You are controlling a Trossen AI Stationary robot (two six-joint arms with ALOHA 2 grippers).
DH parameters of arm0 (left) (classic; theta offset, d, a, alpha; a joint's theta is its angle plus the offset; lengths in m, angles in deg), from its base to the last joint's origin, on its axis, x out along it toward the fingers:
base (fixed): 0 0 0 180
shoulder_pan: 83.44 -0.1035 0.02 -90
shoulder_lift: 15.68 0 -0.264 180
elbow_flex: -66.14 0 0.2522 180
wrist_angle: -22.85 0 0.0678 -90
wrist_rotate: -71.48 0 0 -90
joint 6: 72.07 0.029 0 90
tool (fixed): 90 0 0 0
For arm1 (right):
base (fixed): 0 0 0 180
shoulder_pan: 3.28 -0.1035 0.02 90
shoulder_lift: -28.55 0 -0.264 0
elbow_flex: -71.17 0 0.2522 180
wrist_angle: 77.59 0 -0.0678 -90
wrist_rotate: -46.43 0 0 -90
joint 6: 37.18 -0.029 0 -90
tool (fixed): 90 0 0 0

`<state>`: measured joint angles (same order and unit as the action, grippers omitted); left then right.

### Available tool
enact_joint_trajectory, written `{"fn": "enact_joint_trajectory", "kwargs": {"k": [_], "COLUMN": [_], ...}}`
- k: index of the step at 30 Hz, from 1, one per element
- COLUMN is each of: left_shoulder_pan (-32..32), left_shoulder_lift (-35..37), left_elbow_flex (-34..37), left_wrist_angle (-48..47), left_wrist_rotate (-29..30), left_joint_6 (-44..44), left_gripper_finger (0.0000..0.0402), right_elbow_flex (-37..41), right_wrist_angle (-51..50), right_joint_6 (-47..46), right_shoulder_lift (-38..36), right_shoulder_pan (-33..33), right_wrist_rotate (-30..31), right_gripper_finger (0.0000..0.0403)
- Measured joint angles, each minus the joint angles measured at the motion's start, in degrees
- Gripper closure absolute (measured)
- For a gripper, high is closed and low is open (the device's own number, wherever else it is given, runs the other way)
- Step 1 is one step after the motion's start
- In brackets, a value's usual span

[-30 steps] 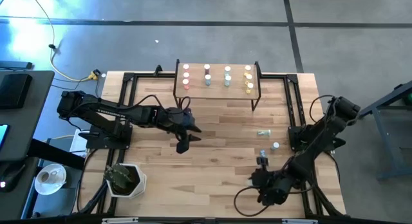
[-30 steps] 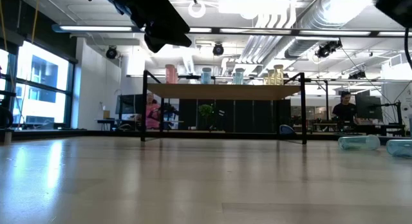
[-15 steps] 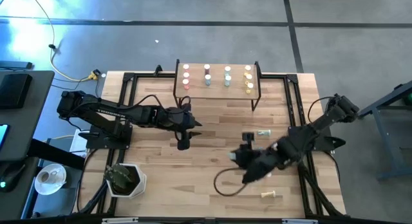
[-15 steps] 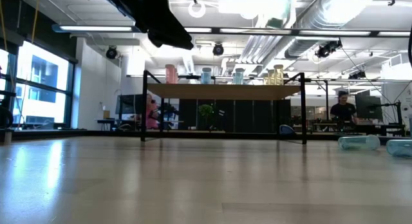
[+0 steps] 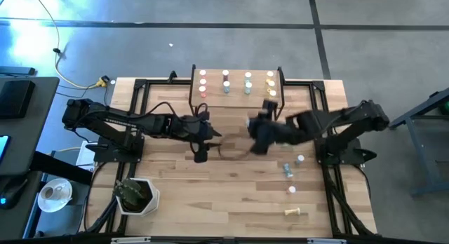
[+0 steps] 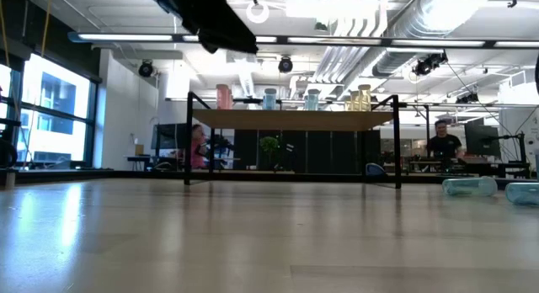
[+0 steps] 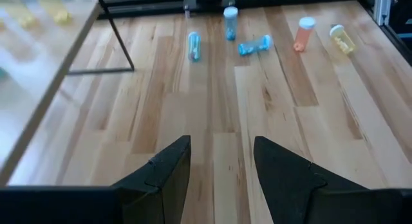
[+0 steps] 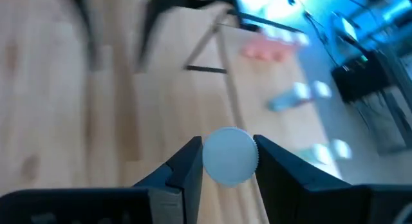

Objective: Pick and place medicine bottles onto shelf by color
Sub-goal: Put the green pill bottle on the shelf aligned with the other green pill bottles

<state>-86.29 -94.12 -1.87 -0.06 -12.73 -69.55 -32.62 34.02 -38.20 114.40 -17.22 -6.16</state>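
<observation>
Table [image 5: 231, 195] holds five loose bottles. Right gripper [image 8: 227, 161], fingers clamped on a white-capped bottle [image 8: 230, 155], is mid-carry to shelf [image 5: 236, 95]; next needs its colour row. Left gripper [image 7: 221, 163] hovers, fingers apart, empty.

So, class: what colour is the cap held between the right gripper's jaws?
White; the cap shows best in the right wrist view.

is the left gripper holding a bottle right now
No: in the left wrist view the left gripper has its fingers apart with only bare tabletop between them.
</observation>
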Motion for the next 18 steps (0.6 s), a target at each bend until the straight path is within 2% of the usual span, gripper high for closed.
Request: {"fn": "enact_joint_trajectory", "kwargs": {"k": [4, 7, 13, 18], "left_shoulder_pan": [-0.01, -0.26, -2.09, -5.02], "left_shoulder_lift": [0.00, 0.00, 0.00, 0.00], "left_elbow_flex": [-1.49, -2.40, -4.05, -5.00], "left_wrist_angle": [0.05, 0.02, -0.42, -2.70], "left_wrist_rotate": [0.01, 0.01, -0.01, -0.01], "left_joint_6": [2.27, 4.11, 6.24, 7.74], "left_gripper_finger": [0.0241, 0.0241, 0.0241, 0.0241], "right_elbow_flex": [-4.42, -7.32, -9.16, -5.28], "right_wrist_angle": [-1.78, -3.67, -4.17, -2.86], "right_joint_6": [1.43, 1.51, 3.56, 2.58], "right_shoulder_lift": [0.00, 0.00, -0.68, -0.87], "right_shoulder_pan": [6.22, 11.24, 22.83, 31.49], "right_wrist_rotate": [-0.42, -2.90, -14.97, -23.59], "right_gripper_finger": [0.0290, 0.0290, 0.0290, 0.0290]}}
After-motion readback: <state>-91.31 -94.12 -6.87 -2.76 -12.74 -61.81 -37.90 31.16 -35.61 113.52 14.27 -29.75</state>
